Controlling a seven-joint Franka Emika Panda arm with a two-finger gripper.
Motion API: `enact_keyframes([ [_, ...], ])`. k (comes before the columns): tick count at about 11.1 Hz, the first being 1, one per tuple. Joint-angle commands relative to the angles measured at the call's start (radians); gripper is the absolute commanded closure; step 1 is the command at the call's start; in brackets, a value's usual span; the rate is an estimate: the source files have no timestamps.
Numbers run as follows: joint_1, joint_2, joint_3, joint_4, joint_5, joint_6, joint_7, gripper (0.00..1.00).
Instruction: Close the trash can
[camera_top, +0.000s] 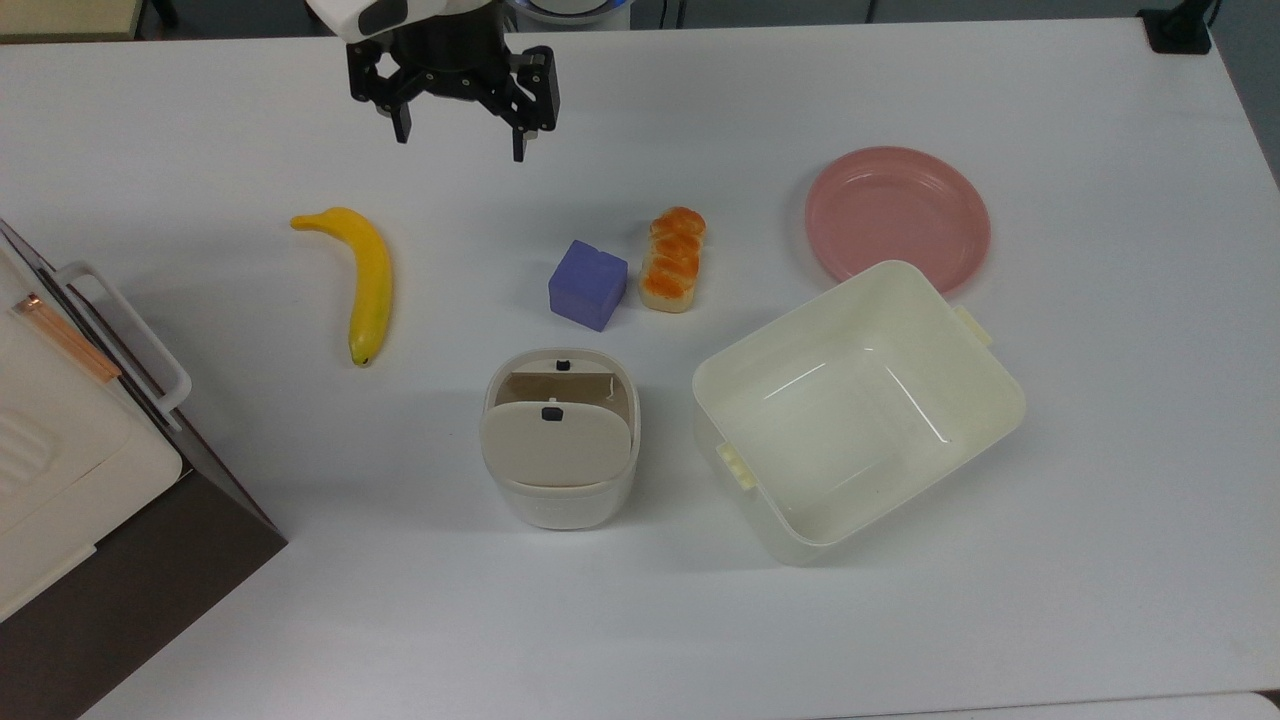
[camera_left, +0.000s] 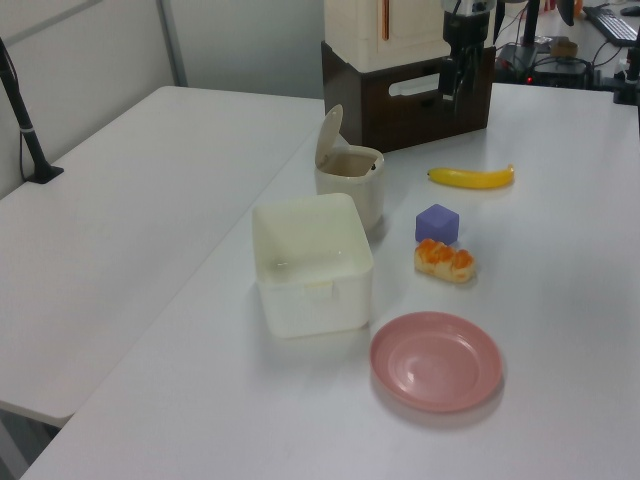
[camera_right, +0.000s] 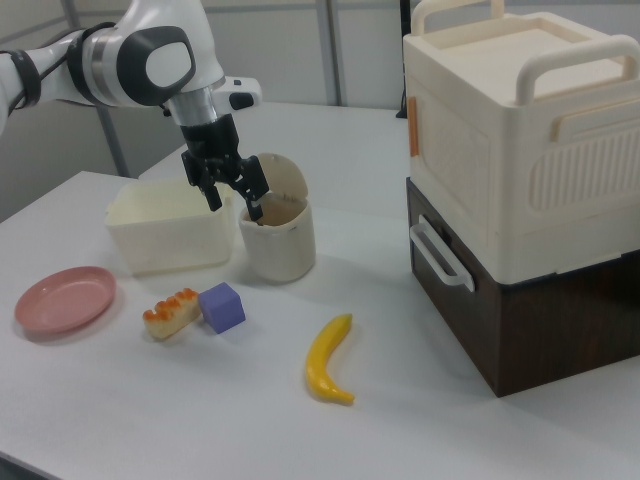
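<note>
One raised trash can (camera_left: 350, 180) lid (camera_left: 329, 137), left view.

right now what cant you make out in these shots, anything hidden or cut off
- Inside of the trash can: the top view has the raised lid covering most of the opening.
- Stacked appliance: cut off by the top view's left edge.
- Gripper: in the left view, small and dark against the brown box.
- Robot arm: cut off at the right view's left edge.

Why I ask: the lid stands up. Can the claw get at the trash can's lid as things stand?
Probably yes. The claw is open above bare table, and the trash can stands apart from the purple block and the tub, its lid raised.
</note>
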Motion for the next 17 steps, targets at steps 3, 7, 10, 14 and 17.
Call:
enact_keyframes([
  [3,0.003,-0.017,-0.004,0.006,0.054,-0.006,-0.009,0.0],
  [7,0.001,-0.015,-0.006,0.004,0.065,-0.006,-0.02,0.0],
  [10,0.001,-0.015,-0.006,0.004,0.065,-0.003,-0.023,0.0],
  [14,0.004,-0.012,-0.029,0.004,0.095,0.008,-0.047,0.15],
  [17,0.004,-0.007,-0.027,0.003,0.105,0.058,-0.064,0.69],
])
